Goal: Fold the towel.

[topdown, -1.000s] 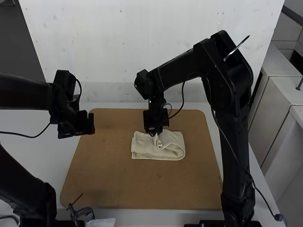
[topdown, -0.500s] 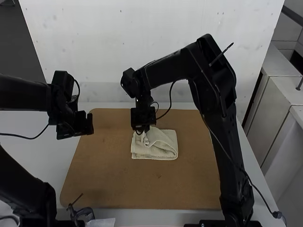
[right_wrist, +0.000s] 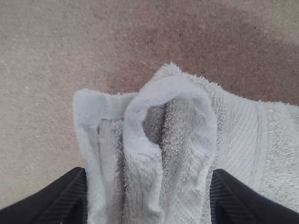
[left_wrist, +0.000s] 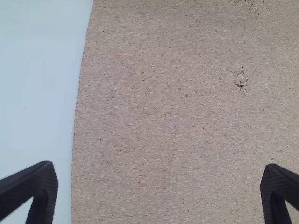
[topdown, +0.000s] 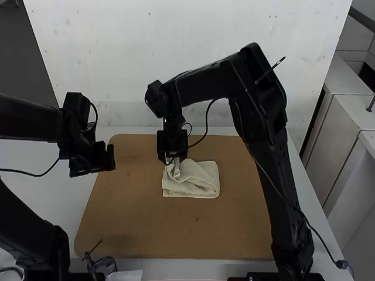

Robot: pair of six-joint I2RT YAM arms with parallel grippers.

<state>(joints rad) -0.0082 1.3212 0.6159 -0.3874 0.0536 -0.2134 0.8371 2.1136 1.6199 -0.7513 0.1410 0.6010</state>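
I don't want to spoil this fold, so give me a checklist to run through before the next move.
1. Left gripper open and away from the towel: ok.
2. Towel wholly on the brown board: ok.
3. Right gripper at the towel, with raised cloth between its fingers: ok.
4. Right fingers closed together: not ok, they stand apart.
5. Towel lying smooth: not ok, it is bunched into ridges by the right gripper.
6. Layers lined up beneath the ridges: cannot tell.
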